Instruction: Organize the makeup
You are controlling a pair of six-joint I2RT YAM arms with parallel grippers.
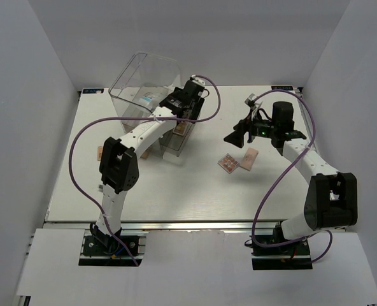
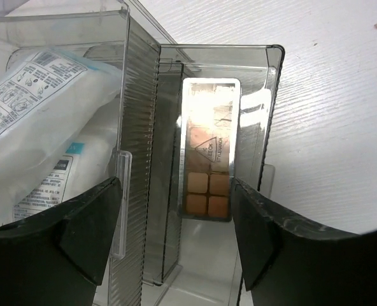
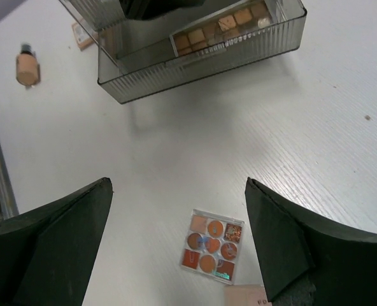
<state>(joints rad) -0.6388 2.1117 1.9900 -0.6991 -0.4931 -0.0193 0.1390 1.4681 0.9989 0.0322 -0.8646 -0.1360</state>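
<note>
Left wrist view looks down into a ribbed drawer [image 2: 268,115] beside the clear box [image 2: 67,25]; a brown palette [image 2: 207,146] lies inside it at 12 o'clock of the left gripper [image 2: 174,191], whose jaws stand well apart with nothing held; white-and-blue packets [image 2: 35,127] fill the box compartment at 9 o'clock; in the right wrist view the right gripper [image 3: 177,185] hovers fully spread and empty over the table [image 3: 316,127], with a nine-pan palette [image 3: 213,245] at 6 o'clock and a pink palette [image 3: 246,296] just beside it at 5 o'clock; a foundation bottle [image 3: 27,69] lies well apart at 10 o'clock; the likely next pick is the nine-pan palette, and it looks thin and flat, so the fingers may skid over it or shove it into its pink neighbour; the left arm's fingers sit close to the drawer walls and could catch and drag the drawer; both arms converging on that drawer could collide
</note>
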